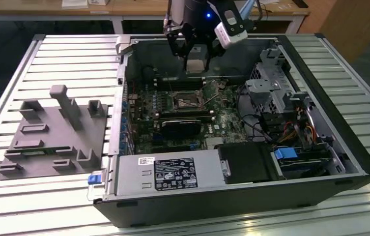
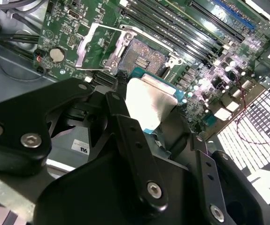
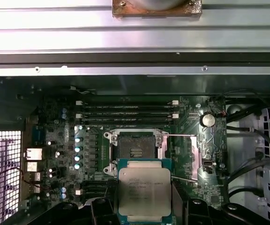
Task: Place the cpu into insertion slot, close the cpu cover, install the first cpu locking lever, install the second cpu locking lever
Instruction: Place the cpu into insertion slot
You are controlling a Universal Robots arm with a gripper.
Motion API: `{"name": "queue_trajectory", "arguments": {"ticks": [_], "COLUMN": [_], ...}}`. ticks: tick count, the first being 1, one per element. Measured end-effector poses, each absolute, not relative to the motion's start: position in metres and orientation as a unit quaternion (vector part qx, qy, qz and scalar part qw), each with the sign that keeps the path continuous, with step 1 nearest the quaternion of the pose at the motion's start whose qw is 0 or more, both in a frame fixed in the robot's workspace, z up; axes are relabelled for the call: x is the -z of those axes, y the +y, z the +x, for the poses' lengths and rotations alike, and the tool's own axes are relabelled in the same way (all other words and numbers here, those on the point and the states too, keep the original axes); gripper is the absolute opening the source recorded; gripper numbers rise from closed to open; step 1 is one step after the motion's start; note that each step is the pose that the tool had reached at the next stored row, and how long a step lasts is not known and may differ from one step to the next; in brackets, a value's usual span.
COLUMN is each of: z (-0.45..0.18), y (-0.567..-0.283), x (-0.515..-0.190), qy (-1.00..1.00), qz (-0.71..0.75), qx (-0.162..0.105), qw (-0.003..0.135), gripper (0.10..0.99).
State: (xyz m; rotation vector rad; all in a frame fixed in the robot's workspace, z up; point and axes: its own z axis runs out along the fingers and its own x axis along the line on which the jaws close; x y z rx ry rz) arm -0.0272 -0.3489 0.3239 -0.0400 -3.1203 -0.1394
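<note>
1. Closest to us in the second wrist view, the gripper (image 2: pixel 149 105) has its black fingers (image 2: pixel 120 117) drawn in onto the cpu (image 2: pixel 146 98). It pinches the chip by two opposite edges, and we see the pale metal top between them.
2. Beyond the chip, the insertion slot (image 2: pixel 142 58) lies uncovered on the green board with its dark centre bare. The cpu cover (image 2: pixel 118 49) is tipped up off the slot on the side toward the coin battery (image 2: pixel 56 54).
3. In the first wrist view, the cpu (image 3: pixel 144 190) faces us flat in the gripper (image 3: pixel 144 208). We see the insertion slot (image 3: pixel 135 147) just past it, holding nothing, and the long memory slots (image 3: pixel 125 111) farther on.
4. In the exterior view, the power supply (image 1: pixel 168 174) sits at the front of the open computer case (image 1: pixel 237 206).
5. We find the gripper (image 1: pixel 196 63) hanging over the far end of the case with the cpu (image 1: pixel 196 66) clamped in it, raised clear of the board. The insertion slot (image 1: pixel 186 101) lies below it, apart from the chip.
6. On the exterior view's left, a grey fixture (image 1: pixel 53 130) rests on the slatted table (image 1: pixel 73 54).
</note>
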Motion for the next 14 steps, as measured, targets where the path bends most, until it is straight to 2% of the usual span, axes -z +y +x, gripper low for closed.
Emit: {"name": "queue_trajectory", "arguments": {"ticks": [14], "z": [-0.03], "y": [-0.349], "x": [-0.307], "qy": [-0.997], "qz": [-0.056], "qx": [0.045], "qw": [0.007], "gripper": [0.537]}}
